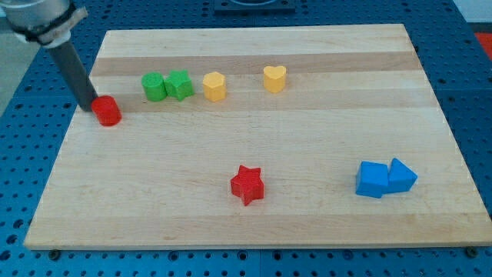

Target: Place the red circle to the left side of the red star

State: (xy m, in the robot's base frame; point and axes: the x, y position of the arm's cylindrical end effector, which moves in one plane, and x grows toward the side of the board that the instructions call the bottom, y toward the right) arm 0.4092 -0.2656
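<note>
The red circle (108,111) lies near the board's left edge, toward the view's top. My tip (87,107) is just to its left, touching or almost touching it. The red star (247,185) lies lower on the board, near the middle, well to the right of and below the circle. The dark rod slants up to the view's top left corner.
A green circle (154,87) and a green star (180,85) sit side by side to the right of the red circle. A yellow hexagon (214,86) and a yellow heart (274,78) follow. Two blue blocks (372,179) (401,176) touch at lower right. The wooden board (307,138) ends close to my tip.
</note>
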